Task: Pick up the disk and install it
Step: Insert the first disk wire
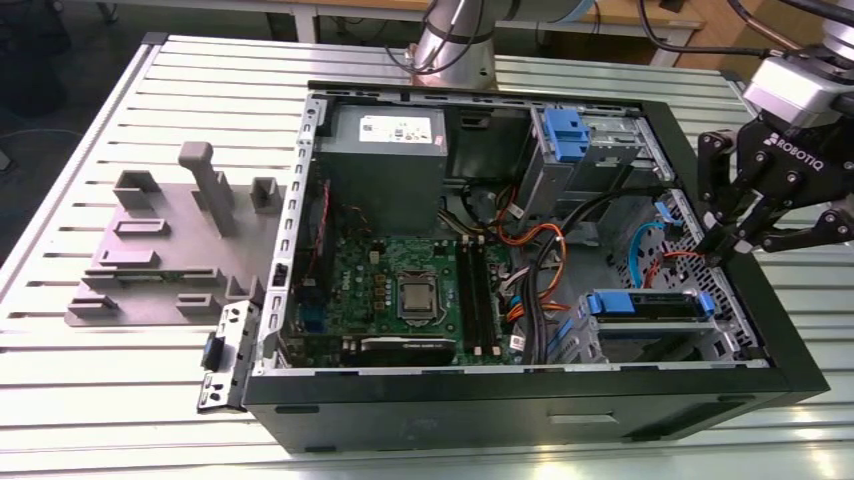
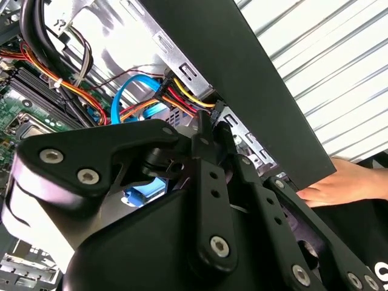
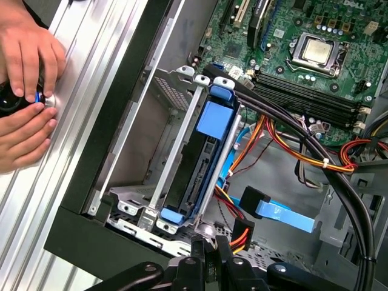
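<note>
Black linkage gripper (image 1: 731,240), silver screws, white lettering; grey wrist block (image 1: 798,88) upper right of exterior view, silver arm column (image 1: 454,40) top centre.

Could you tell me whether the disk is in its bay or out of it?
In: the disk sits edge-on inside the metal bay, between its guide rails.

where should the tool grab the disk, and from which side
Probably its exposed blue rail, pinched across the thin width, from the case's open side: the disk stands on edge in the metal cage, whose walls cover its faces.
</note>
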{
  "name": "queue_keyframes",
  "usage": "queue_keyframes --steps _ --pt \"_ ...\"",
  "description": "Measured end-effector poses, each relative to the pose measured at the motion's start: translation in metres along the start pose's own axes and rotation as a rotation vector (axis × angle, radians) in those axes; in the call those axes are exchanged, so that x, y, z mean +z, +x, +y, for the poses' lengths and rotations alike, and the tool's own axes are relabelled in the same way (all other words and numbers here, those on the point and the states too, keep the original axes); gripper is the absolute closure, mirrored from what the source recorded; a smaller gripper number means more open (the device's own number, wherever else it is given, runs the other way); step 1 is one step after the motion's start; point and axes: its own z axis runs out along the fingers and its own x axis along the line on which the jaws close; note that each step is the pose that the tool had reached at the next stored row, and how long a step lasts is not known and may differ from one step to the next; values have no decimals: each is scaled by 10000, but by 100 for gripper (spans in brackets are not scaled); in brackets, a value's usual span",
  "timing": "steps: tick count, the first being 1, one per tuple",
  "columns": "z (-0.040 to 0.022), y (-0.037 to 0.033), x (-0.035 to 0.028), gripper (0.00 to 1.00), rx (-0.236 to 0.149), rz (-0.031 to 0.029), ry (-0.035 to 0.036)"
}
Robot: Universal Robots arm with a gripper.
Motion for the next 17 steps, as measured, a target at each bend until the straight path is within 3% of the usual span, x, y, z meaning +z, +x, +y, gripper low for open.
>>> queue_keyframes --steps 3,6,9,11,14,17 --pt "-2 0 -1 78 -4 -2 -23" --pt "-1 1 -2 65 -6 -3 -39" --pt "-2 1 -5 65 -12 -6 -73" --pt "-1 2 -8 65 -20 2 -132" --pt "-3 1 -10 65 -39 4 -284" --pt "-12 0 -10 65 -51 -18 -347"
